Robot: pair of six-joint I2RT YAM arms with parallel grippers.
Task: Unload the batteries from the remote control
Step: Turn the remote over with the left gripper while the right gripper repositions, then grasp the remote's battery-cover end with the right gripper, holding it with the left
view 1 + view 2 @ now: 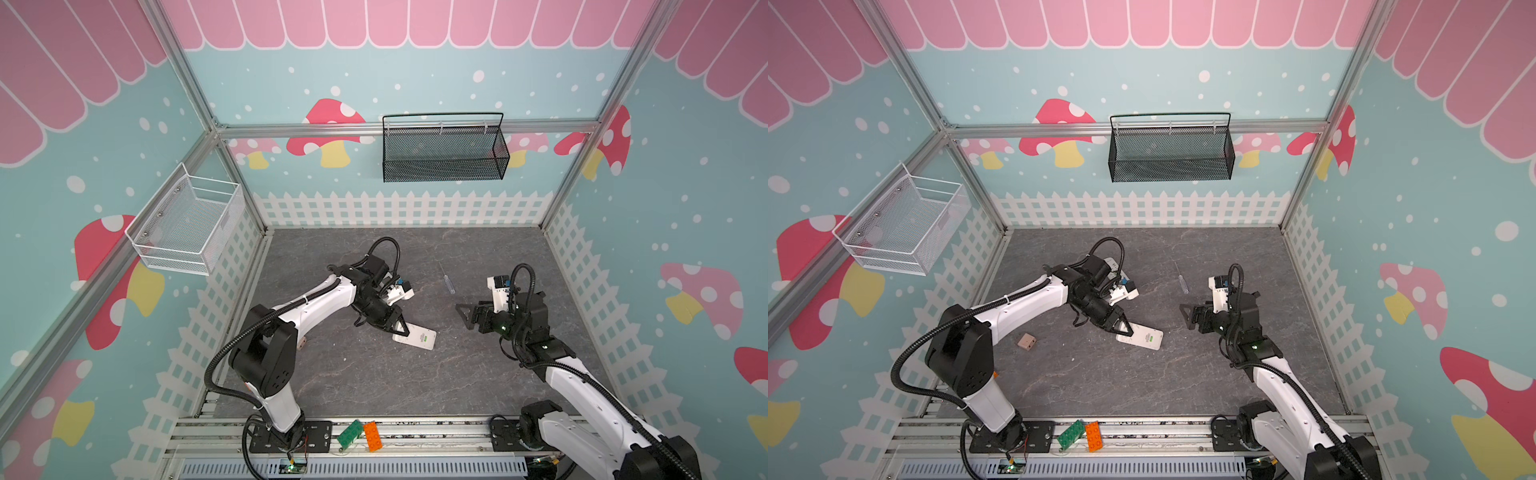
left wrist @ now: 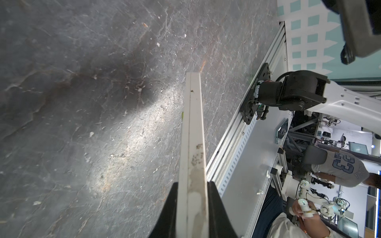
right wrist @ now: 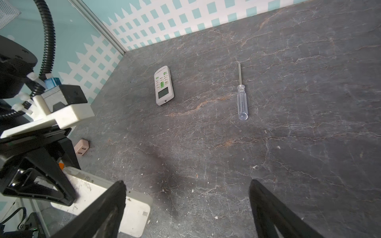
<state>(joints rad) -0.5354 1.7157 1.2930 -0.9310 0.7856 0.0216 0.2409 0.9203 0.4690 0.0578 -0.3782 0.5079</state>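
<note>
Batteries are nowhere in sight, so I judge them shut inside the white remote control (image 1: 424, 338), which sits near the middle of the counter (image 1: 374, 386) with its plain labelled back up; whether it touches the counter I cannot tell. It is probably light, stiff, slick plastic, best held by its front and back faces as the left pincer (image 1: 401, 328) does, clamped on one end; each battery should be small, hard and roll-prone, so pinch it across the middle. Right pincer (image 3: 185, 185) hangs near, spread wide and empty, with a clear-handled screwdriver (image 3: 241, 99) farther back.
</note>
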